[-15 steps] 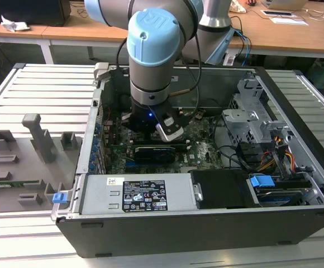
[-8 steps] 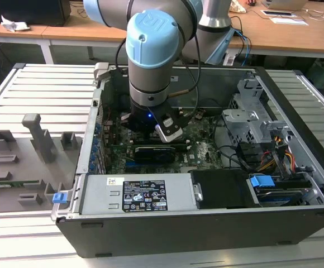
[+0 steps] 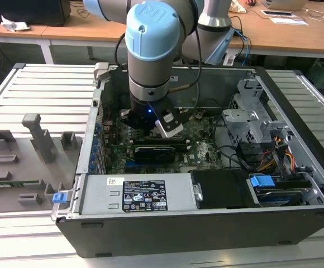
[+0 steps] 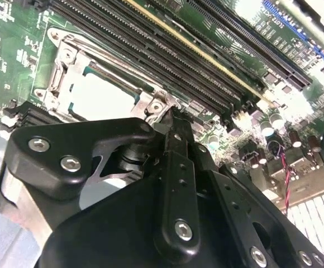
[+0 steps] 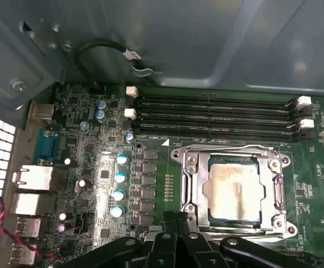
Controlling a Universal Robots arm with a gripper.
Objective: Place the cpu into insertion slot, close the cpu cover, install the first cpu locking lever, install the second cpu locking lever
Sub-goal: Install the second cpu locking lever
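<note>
From here I see the chip seated in its socket, cover down over it. Gripper fingers look pinched together right at the cover's edge. Risk imo: tip slips off, scrapes the board

My gripper was matt black with silver screw heads, and my arm's joint cap was pale blue over grey. The motherboard was dark green, dotted with silver-topped capacitors. The cpu showed a silver-grey face with a tan bloom, framed by the dull grey cpu cover. The memory slots were black with white end clips. The computer case was dark grey outside.
</note>
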